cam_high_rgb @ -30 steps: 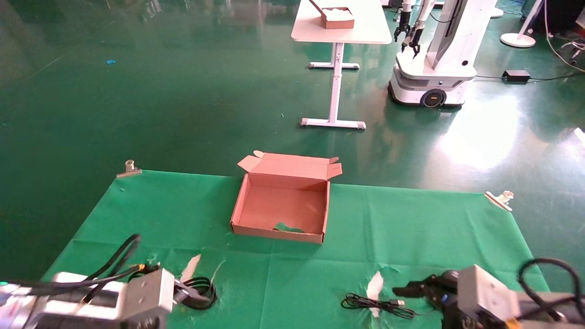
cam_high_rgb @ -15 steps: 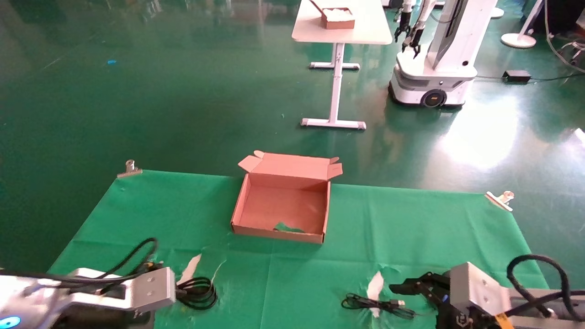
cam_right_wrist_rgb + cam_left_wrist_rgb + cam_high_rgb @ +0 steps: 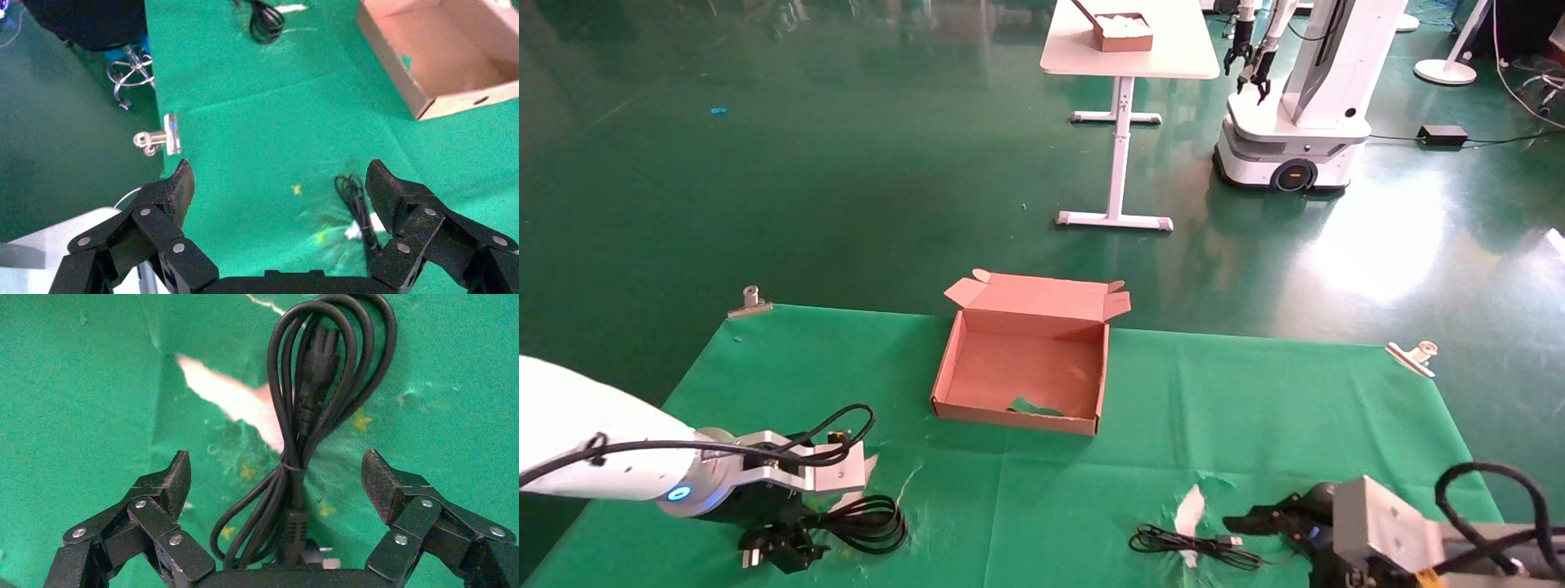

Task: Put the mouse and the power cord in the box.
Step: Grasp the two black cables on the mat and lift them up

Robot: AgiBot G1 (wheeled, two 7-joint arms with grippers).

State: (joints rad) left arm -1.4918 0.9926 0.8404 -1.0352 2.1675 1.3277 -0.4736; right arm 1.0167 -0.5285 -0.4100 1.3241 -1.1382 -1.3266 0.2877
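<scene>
- Power cord (image 3: pixel 306 416) lies coiled on the bench's near left corner, straddled by the open left pincer (image 3: pixel 278 484); pickup is in hand.
- Next, judged: lower, close around the bundle, carry it to the empty box (image 3: pixel 1027 367).
- Right pincer (image 3: pixel 278 196) hovers open near the mouse cable (image 3: pixel 1197 545).

No readable text, labels or numbers appear; any fine print seems too small.
</scene>
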